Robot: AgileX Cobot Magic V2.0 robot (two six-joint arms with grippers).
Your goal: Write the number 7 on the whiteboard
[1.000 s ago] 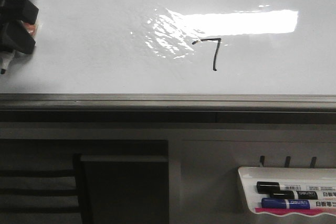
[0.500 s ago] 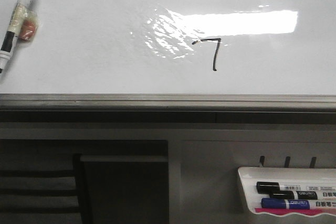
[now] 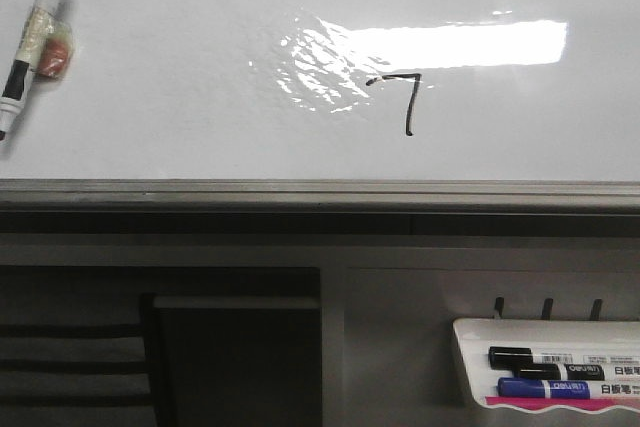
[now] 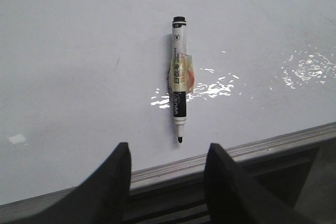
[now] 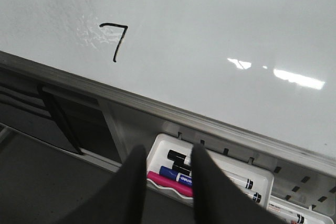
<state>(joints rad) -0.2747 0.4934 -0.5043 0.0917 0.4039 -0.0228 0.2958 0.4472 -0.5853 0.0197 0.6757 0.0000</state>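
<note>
The whiteboard (image 3: 180,97) lies flat, glossy white with a bright glare patch, edged by a grey rail (image 3: 320,192). A thin black number 7 (image 3: 405,102) is drawn near its middle; it also shows in the right wrist view (image 5: 115,40). A black marker (image 3: 28,42) with tape round its barrel lies uncapped on the board at the far left, also in the left wrist view (image 4: 179,80). My left gripper (image 4: 167,153) is open and empty, pulled back over the rail, apart from the marker. My right gripper (image 5: 168,156) is open and empty, above the marker tray. Neither gripper shows in the front view.
A small white marker tray (image 3: 470,332) hangs below the rail at the right, holding black and blue markers (image 3: 545,372) and a pink eraser; it also shows in the right wrist view (image 5: 157,145). A dark recess (image 3: 235,357) lies under the board at the left.
Earlier my left gripper was on the marker at the far left of the board. It has let go and withdrawn out of the front view; the marker now lies alone.
</note>
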